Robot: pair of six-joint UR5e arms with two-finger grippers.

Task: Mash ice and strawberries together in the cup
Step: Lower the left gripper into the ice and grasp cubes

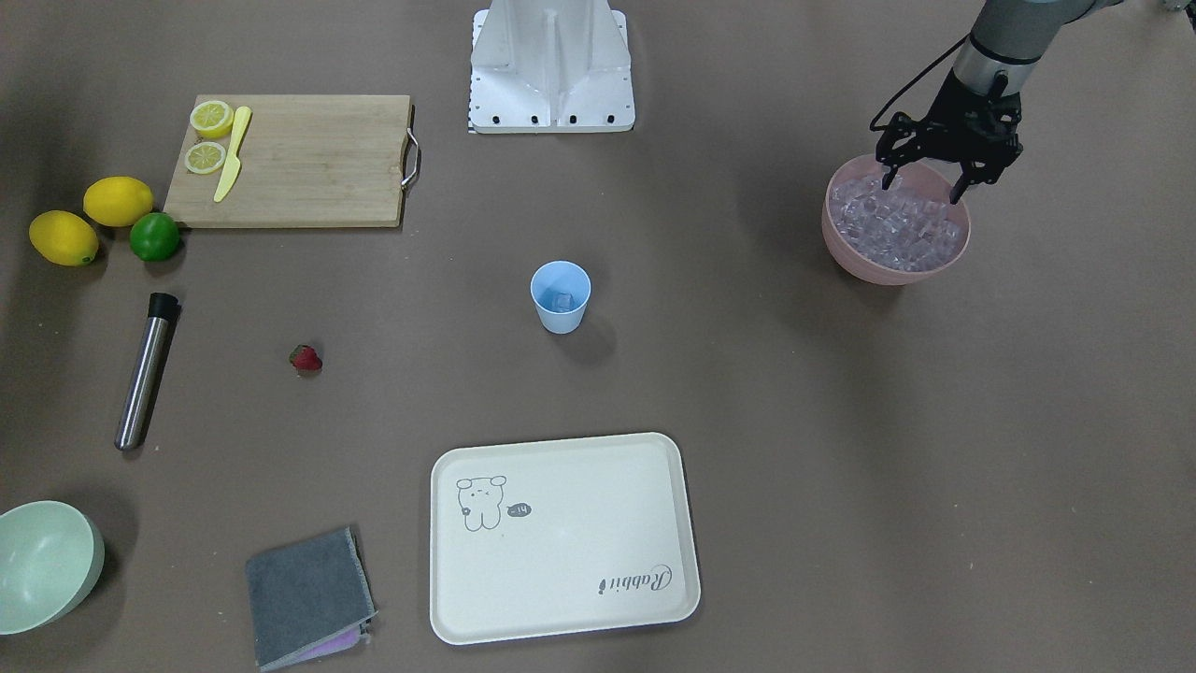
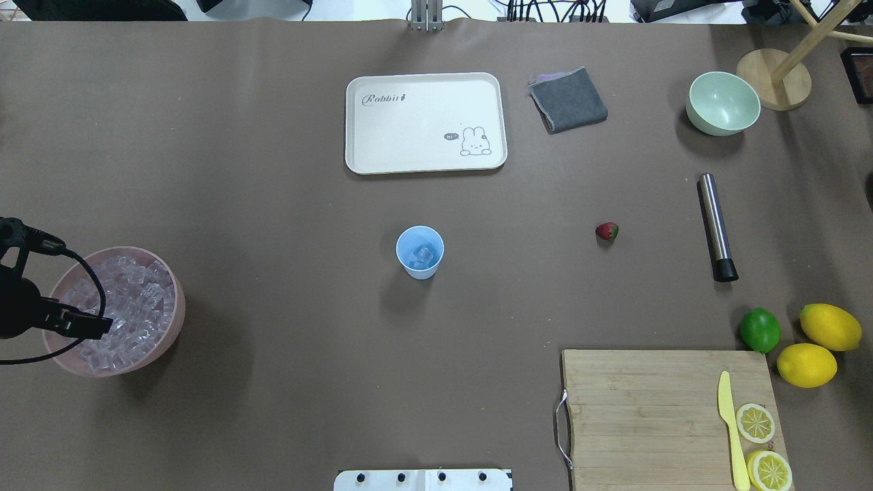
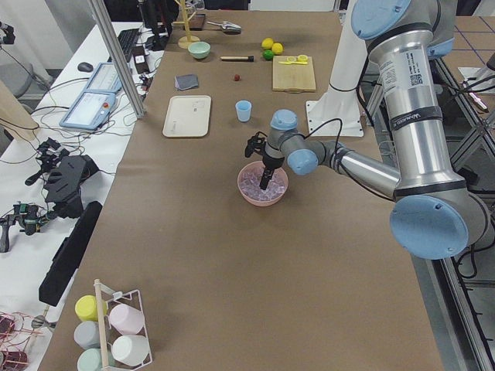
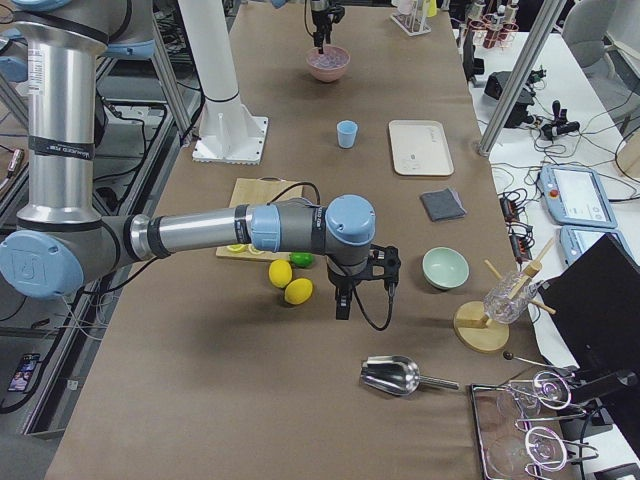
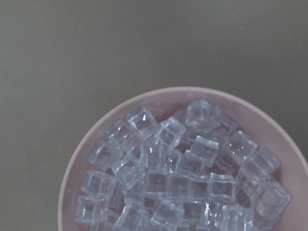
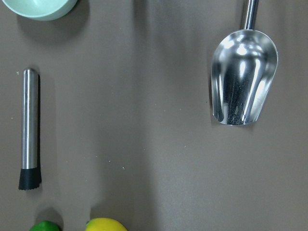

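The left end effector (image 1: 923, 187) hangs released, its 2 fingers spread and their tips held above the ice (image 1: 902, 234). The ice is heaped in 1 pink bowl (image 1: 846, 250) directly beneath it, the cubes too many to count. Only bare desk (image 1: 747, 393) lies between that bowl and the 1 light blue cup (image 1: 561, 316). The cup stands upright, well apart from the end effector at the desk's middle, with a little ice at its bottom.

Past the cup, 1 cream tray (image 1: 561, 598) lies toward the operators' side. Farther on, 1 strawberry (image 1: 306, 358) lies alone, then 1 steel muddler (image 1: 142, 383) on its side.

Also on the desk are:
- 1 wooden board (image 1: 318, 168) carrying 2 lemon halves (image 1: 211, 118) and 1 yellow knife (image 1: 231, 164)
- 2 whole lemons (image 1: 118, 200)
- 1 lime (image 1: 154, 236)
- 1 grey cloth (image 1: 304, 594)
- 1 pale green bowl (image 1: 47, 561)

The right end effector (image 4: 343, 305) hovers just beside the whole lemons; it is released. Its camera shows 1 steel scoop (image 6: 244, 77) on the desk.
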